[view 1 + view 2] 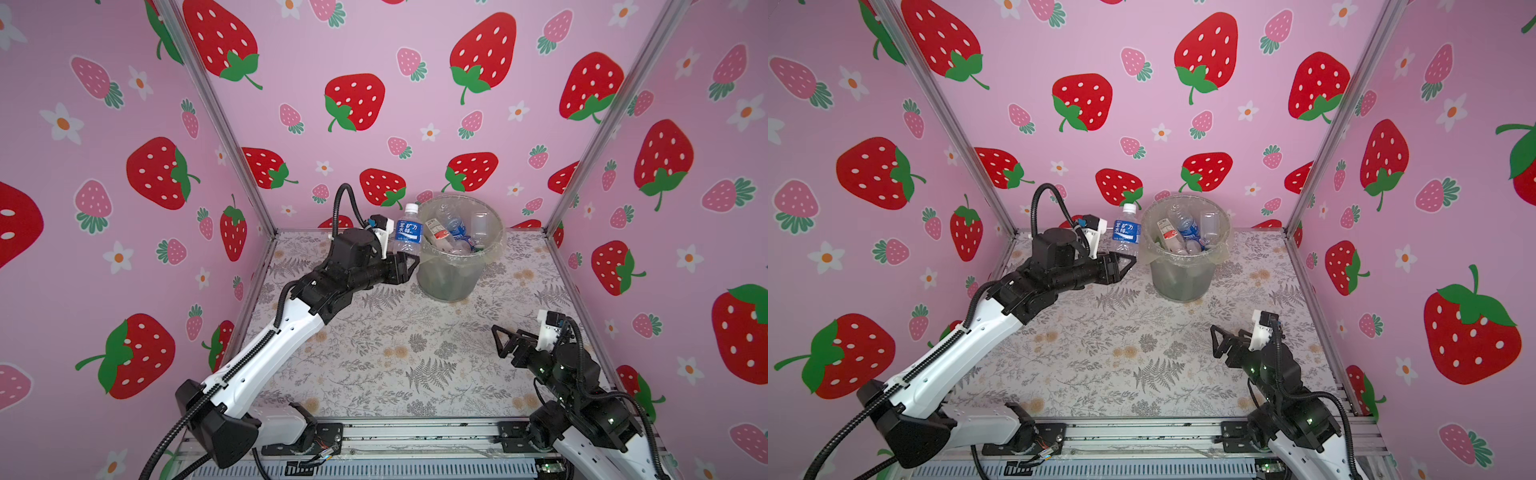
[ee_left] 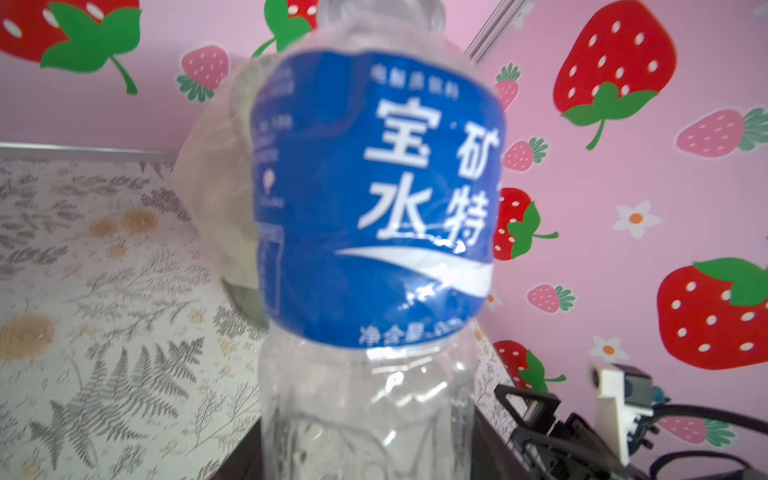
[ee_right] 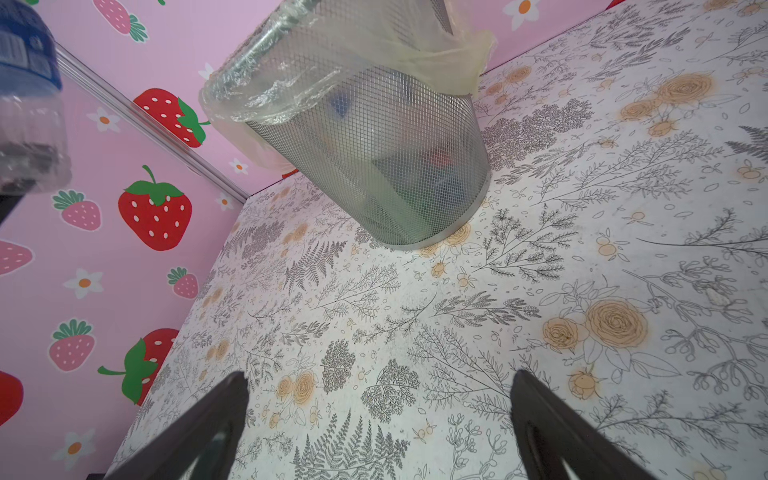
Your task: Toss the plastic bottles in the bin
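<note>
Nearest us, our right tool (image 1: 498, 338) hangs with its jaws wide apart and empty over the desk (image 1: 395, 353), where we see no loose bottles. Further off, our left tool (image 1: 406, 259) is clamped on the base of a blue-labelled bottle (image 1: 408, 230), upright just beside the bin (image 1: 449, 282) — the last one, we judge — with several bottles (image 1: 455, 230) already inside.

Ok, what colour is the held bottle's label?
The label is blue with white lettering; the left wrist view shows it best.
</note>
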Robot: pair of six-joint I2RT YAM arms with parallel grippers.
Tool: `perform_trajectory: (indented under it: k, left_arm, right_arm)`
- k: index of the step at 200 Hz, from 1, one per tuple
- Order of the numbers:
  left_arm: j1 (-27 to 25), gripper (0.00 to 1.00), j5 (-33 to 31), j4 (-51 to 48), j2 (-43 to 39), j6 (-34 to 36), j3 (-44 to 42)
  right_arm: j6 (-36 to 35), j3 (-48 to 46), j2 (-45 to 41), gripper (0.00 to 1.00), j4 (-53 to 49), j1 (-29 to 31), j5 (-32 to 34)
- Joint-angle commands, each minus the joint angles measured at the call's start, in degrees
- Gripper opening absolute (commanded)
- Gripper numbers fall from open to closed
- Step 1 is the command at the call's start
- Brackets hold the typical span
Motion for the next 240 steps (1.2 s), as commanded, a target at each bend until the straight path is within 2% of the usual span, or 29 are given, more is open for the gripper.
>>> perform_trajectory:
  k: [1, 7, 22, 25, 29, 31, 52, 64, 74, 98, 114, 169, 202, 240]
  left_arm:
    - [-2.7, 0.63, -2.6, 0.7, 8.2, -2.3, 10.3]
    - [-3.1, 0.65, -5.2, -0.4, 11.0, -3.0, 13.8]
    - [-3.3, 0.72, -5.8, -6.5, 19.6, -4.1, 25.4]
    - [-3.2, 0.8, -6.7, -8.6, 21.3, -3.9, 28.1]
    - [-3.1, 0.97, -7.4, -11.7, 23.7, -3.8, 32.0]
    - [-3.1, 1.0, -8.0, -13.6, 24.9, -3.7, 33.1]
    - [-2.7, 0.99, -9.4, -30.1, 34.3, -1.8, 52.1]
    - [-2.9, 0.99, -9.8, -33.9, 34.4, -0.6, 55.2]
    - [-3.0, 0.99, -10.5, -32.5, 30.9, -0.4, 51.3]
    - [-3.0, 0.99, -12.0, -19.1, 17.2, -0.9, 31.0]
    - [-2.6, 0.99, -14.3, -13.8, 10.0, -0.7, 21.2]
    - [0.4, 0.99, -21.3, -12.3, -4.3, 1.2, 4.2]
    - [4.5, 0.99, -23.7, -13.0, -11.1, 1.6, -5.2]
    - [7.1, 0.99, -30.6, -11.4, -18.8, 4.1, -18.0]
  right_arm:
    - [0.8, -0.5, -0.6, 1.0, -0.5, -0.2, 1.3]
    - [0.8, -0.6, -0.4, 1.0, -0.4, -0.2, 1.4]
    - [0.9, -0.3, -0.1, 1.0, -0.5, -0.2, 1.6]
    - [0.9, -0.2, 0.0, 1.0, -0.6, -0.2, 1.6]
    - [0.7, 0.0, 0.1, 1.0, -0.7, -0.2, 1.6]
    - [0.7, 0.1, 0.1, 1.0, -0.8, -0.2, 1.5]
    - [0.9, 0.9, -0.1, 1.0, -1.8, -0.2, 1.6]
    - [1.1, 0.9, -0.7, 1.0, -2.0, -0.1, 1.6]
    - [1.4, 0.7, -1.3, 1.0, -2.0, -0.2, 1.6]
    - [1.5, 0.1, -2.0, 1.0, -1.4, -0.2, 2.1]
    - [1.2, 0.2, -1.5, 1.0, -1.2, -0.1, 2.3]
    - [0.8, 0.4, -0.3, 1.0, -1.0, -0.2, 2.1]
    - [1.0, 0.3, -0.5, 1.0, -0.9, -0.2, 1.9]
    - [0.9, 0.6, 0.1, 1.0, -0.9, -0.2, 2.3]
